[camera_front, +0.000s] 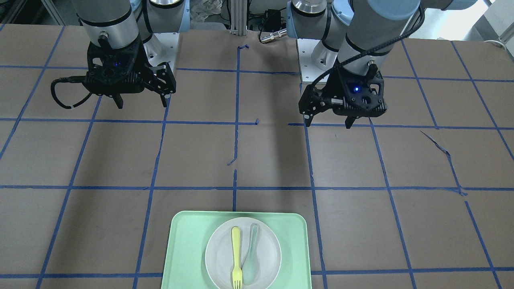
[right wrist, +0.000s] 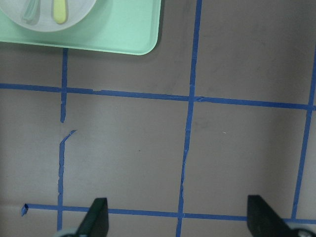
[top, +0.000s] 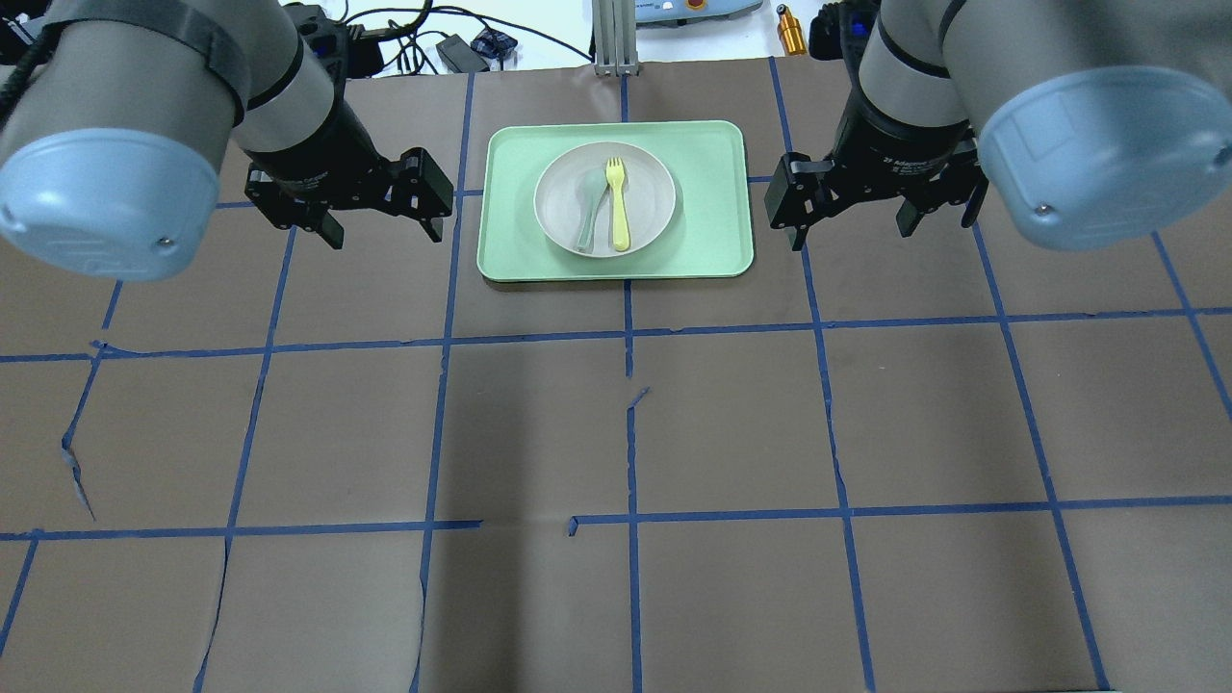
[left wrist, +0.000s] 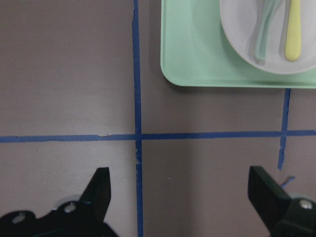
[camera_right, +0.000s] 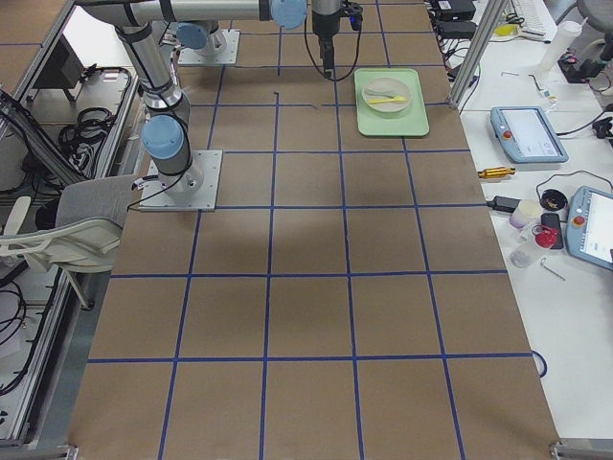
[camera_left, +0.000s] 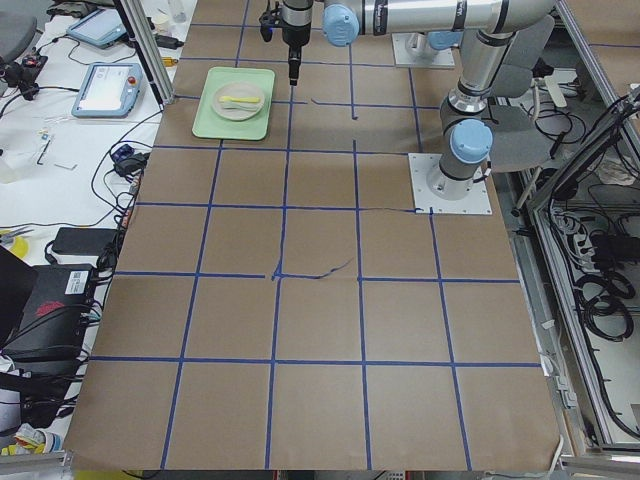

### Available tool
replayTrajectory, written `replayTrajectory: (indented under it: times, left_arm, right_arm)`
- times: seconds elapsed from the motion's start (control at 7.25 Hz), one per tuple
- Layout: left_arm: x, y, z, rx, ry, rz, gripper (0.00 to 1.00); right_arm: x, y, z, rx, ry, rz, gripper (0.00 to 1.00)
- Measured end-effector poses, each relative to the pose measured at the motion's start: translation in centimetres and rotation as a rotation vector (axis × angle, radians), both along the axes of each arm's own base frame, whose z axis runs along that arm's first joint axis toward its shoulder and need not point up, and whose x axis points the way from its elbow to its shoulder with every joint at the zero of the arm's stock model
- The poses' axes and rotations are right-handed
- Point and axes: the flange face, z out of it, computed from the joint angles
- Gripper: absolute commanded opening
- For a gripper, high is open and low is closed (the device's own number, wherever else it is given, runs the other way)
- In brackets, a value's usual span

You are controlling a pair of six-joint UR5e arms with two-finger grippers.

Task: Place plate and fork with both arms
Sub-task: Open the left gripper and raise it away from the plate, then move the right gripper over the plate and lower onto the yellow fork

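Note:
The white plate (top: pixel 654 197) sits in the middle of a mint-green tray (top: pixel 510 250) at the table's far edge. The pale-yellow fork (top: pixel 617 202) lies on the plate, beside a pale grey-green spoon (top: pixel 587 207). My left gripper (top: pixel 383 231) hovers open and empty to the left of the tray. My right gripper (top: pixel 852 231) hovers open and empty to the right of it. In the front view the plate (camera_front: pixel 267 249), fork (camera_front: pixel 236 257), left gripper (camera_front: pixel 328 124) and right gripper (camera_front: pixel 141 104) all show. The left wrist view shows the plate (left wrist: pixel 237 24) and fork (left wrist: pixel 294 34) ahead.
The table is brown paper with a blue tape grid (top: pixel 630 332). The tray's corner shows in the right wrist view (right wrist: pixel 123 29). Cables and devices lie beyond the far edge (top: pixel 452 48). The arm bases stand at the table's robot side (camera_front: pixel 160 44).

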Motion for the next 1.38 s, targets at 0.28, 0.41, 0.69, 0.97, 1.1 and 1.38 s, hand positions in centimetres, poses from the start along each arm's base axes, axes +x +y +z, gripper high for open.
replayTrajectory:
  times: [0.28, 0.41, 0.69, 0.97, 1.1, 1.38]
  left_arm:
    - [0.1, 1.5, 0.4, 0.068, -0.005, -0.003, 1.0]
    - [0.1, 1.5, 1.0, 0.107, -0.007, -0.003, 1.0]
    - [0.1, 1.4, 1.3, 0.125, -0.007, 0.0, 1.0]
    - [0.1, 1.3, 1.1, 0.12, -0.007, 0.001, 1.0]
    - [0.1, 1.3, 1.0, 0.121, -0.007, 0.002, 1.0]
    - [0.1, 1.3, 1.0, 0.121, -0.008, 0.004, 1.0]
  right_arm:
    - [0.0, -0.2, -0.2, 0.001, -0.002, 0.0, 1.0]
    - [0.1, -0.6, -0.4, 0.005, 0.001, 0.0, 1.0]
    - [0.1, -1.0, -0.8, 0.005, 0.004, 0.001, 1.0]
    - [3.0, -4.3, -2.3, -0.06, -0.01, -0.021, 1.0]
    - [6.4, -7.7, -4.4, -0.082, -0.022, -0.058, 1.0]
    - [14.0, -15.3, -11.5, -0.103, -0.045, -0.139, 1.0]
